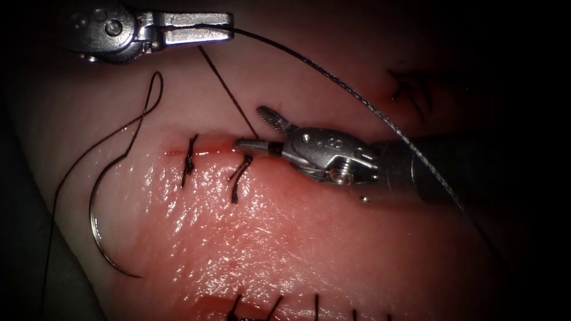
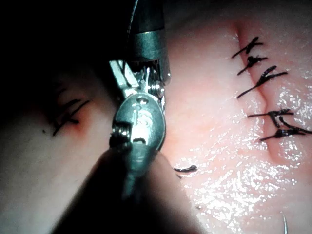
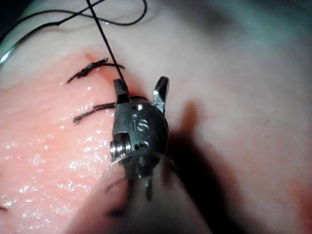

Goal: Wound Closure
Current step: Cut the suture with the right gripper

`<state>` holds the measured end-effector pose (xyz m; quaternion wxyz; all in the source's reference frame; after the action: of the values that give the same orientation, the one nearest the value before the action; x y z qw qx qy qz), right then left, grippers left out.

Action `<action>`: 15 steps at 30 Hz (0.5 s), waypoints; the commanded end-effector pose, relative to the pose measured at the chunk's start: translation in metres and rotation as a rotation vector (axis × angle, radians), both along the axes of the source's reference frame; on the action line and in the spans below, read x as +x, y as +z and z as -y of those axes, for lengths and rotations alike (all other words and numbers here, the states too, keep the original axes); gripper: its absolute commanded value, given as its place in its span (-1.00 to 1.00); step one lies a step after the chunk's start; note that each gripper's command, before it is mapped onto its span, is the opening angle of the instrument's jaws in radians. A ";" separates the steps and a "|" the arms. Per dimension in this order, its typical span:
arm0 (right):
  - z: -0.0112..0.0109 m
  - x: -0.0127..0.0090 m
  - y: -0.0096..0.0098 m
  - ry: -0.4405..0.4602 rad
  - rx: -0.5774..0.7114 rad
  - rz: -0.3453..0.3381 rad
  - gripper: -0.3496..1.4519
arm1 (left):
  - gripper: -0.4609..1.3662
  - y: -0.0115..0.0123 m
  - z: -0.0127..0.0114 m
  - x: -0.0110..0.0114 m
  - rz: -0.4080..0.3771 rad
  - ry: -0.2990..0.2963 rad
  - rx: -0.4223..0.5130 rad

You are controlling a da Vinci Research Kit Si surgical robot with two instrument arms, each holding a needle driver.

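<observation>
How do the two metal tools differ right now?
The left tool has its jaws shut on the thread; the right tool has its jaws open, holding nothing, at the cut. The left tool sits away from the cut, the right one down at it. Neither holds the needle, which lies free on the tissue.

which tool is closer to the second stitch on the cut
Right. The right tool has its open fingers at the second stitch, straddling the taut thread above it. The left tool sits well away, shut on that thread.
</observation>
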<state>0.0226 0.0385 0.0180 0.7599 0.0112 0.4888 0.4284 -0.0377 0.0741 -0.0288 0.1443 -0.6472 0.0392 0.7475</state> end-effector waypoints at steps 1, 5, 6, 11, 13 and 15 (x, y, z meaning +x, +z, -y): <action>0.0000 0.0001 0.0000 0.000 0.001 -0.001 0.63 | -0.88 0.0000 0.0000 0.0000 0.001 0.007 0.001; 0.0001 0.0001 -0.0002 -0.001 0.001 -0.001 0.63 | -0.88 0.0000 0.0000 -0.0001 0.001 0.007 0.001; 0.0001 0.0001 -0.0002 -0.001 0.001 -0.001 0.63 | -0.88 0.0001 -0.0001 -0.0001 0.001 0.006 0.001; 0.0002 0.0002 -0.0003 -0.001 0.001 -0.001 0.63 | -0.88 0.0003 -0.0004 -0.0002 0.003 0.005 0.007; 0.0002 0.0002 -0.0004 -0.001 0.001 -0.002 0.64 | -0.88 0.0004 -0.0005 -0.0002 0.004 0.006 0.007; 0.0003 0.0002 -0.0005 -0.001 0.001 -0.002 0.64 | -0.88 0.0005 -0.0010 -0.0001 0.007 0.004 0.008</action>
<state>0.0229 0.0382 0.0175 0.7597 0.0116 0.4886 0.4290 -0.0378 0.0755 -0.0282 0.1475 -0.6484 0.0383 0.7459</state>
